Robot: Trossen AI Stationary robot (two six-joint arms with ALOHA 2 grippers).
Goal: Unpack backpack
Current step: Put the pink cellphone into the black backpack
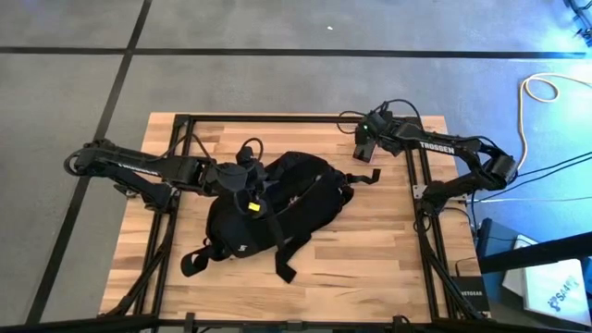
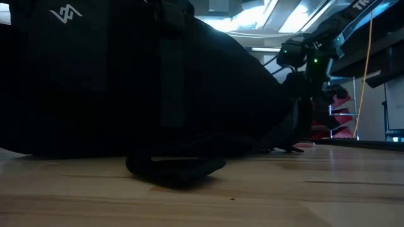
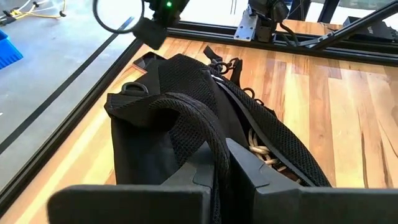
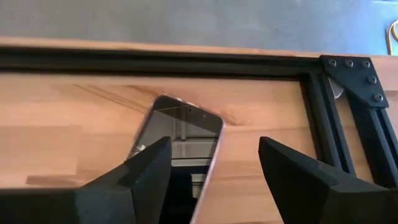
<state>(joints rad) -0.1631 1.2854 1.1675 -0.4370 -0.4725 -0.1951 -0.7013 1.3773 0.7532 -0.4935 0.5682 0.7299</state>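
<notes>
Left tool [image 3: 227, 165] clamped on a strap of the black backpack [image 1: 277, 199] mid-tabletop [image 1: 388, 250], right tool [image 4: 214, 165] fingers spread apart over a phone [image 4: 177, 140] lying flat near the tabletop's far edge

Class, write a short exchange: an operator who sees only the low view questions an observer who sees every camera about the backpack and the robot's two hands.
Operator: In the low view the backpack blocks nearly everything. What is the left hand doing?
Observer: The left hand is shut on a mesh strap of the backpack.
Operator: And the right hand? I only see that arm behind the bag.
Observer: The right hand is open over a phone that lies flat on the table, apart from the backpack.
</notes>
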